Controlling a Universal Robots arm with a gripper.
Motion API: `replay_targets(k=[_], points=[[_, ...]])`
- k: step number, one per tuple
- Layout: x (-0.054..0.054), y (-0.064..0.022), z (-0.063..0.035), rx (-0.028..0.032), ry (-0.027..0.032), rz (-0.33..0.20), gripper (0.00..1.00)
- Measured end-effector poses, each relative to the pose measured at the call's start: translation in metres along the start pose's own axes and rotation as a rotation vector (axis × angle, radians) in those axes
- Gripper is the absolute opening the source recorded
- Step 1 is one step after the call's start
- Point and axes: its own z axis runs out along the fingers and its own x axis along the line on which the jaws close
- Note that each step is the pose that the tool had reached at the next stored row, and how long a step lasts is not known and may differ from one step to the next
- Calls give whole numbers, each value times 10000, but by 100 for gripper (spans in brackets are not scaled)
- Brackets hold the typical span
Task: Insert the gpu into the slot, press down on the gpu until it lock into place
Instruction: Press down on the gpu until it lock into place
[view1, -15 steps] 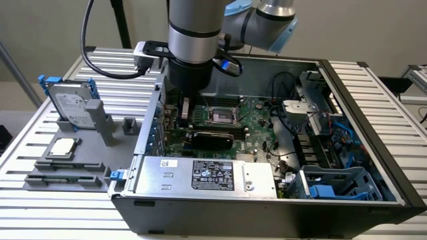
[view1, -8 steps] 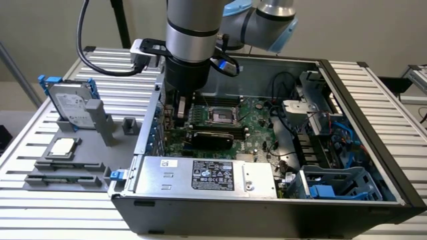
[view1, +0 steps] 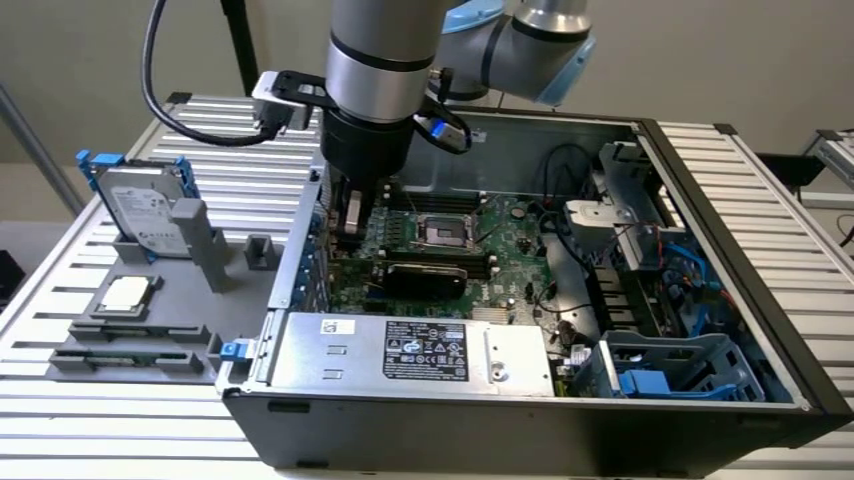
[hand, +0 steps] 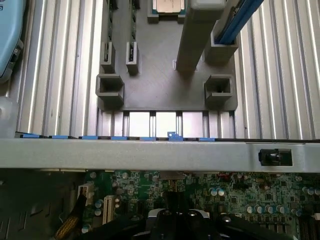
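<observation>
the gripper (view1: 350, 212) is clenched, empty as far as can be seen, low inside the computer case (view1: 694, 300). the gpu (view1: 420, 277) lies just beside it, seemingly seated; pressing down is judged the step in hand, calling for firm downward force.

The gripper hides part of the motherboard — the blue slot cannot be made out.

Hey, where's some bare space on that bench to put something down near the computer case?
Bare slats lie in front of the grey fixture plate and beyond the hard drive. Inside the case it is crowded: power supply, motherboard, cables, and the arm over the gpu.
</observation>
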Motion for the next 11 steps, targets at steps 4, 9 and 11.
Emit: replay_targets(k=[4,9,11], points=[[0,6,-11,-227,11,3,11],[-1,12,-43,-365,96,20,11],[0,11,-44,-384,167,34,11]])
